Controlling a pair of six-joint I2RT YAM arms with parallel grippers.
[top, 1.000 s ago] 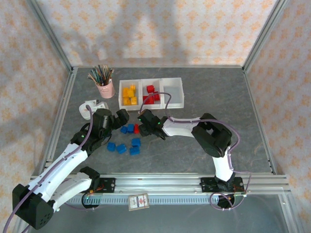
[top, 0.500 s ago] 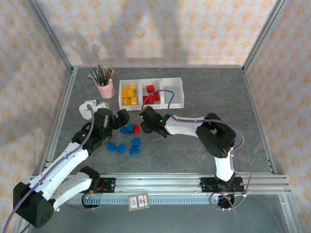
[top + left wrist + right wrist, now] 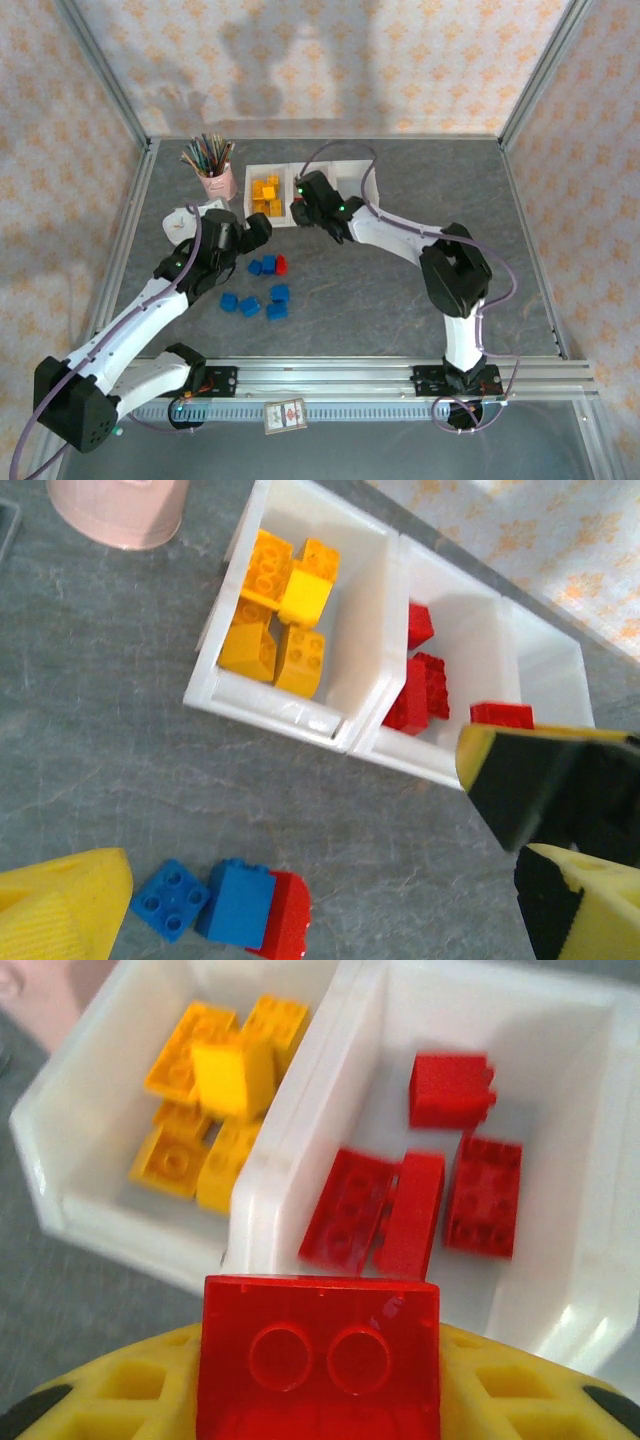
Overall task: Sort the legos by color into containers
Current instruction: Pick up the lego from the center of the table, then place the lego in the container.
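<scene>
Red brick (image 3: pixel 318 1360) — the right claw (image 3: pixel 300 210) is gripping it, hovering at the near edge of the middle bin (image 3: pixel 600 1140); the left claw (image 3: pixel 310 860) is gaping wide over blue bricks (image 3: pixel 235 900).

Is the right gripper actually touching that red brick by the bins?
Touching. The right wrist view shows the red brick wedged between the yellow fingers of the right gripper, both pressed against its sides with no gap.

yellow legos (image 3: pixel 275 630) in one container (image 3: pixel 260 702), red legos (image 3: pixel 418 685) in the next, six blue legos (image 3: pixel 235 902) outside
</scene>
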